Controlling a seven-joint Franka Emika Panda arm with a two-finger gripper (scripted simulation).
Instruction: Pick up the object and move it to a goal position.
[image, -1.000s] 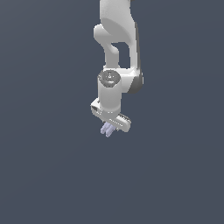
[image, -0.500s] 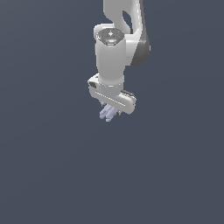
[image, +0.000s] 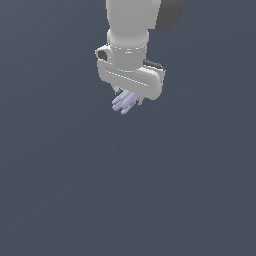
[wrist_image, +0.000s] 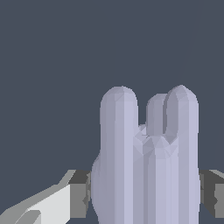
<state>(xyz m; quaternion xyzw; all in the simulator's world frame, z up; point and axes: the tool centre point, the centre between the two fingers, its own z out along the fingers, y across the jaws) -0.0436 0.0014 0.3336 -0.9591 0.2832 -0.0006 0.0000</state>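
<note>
Nothing to read here, folks. No text, no label, no brand, no number or sign shows in either view.

The white gripper hangs from the arm against a plain dark backdrop — the lavender-blue object pokes out beneath it, rods slanting toward the exterior view's left.

The scene is seen by the exterior view from off the arm, at some distance, with the arm hanging in from the upper edge against a plain dark backdrop. The wrist view is taken from the wrist itself, very near, looking out along the fingers. Shared by both views is the object, filling much of the wrist view.
</note>
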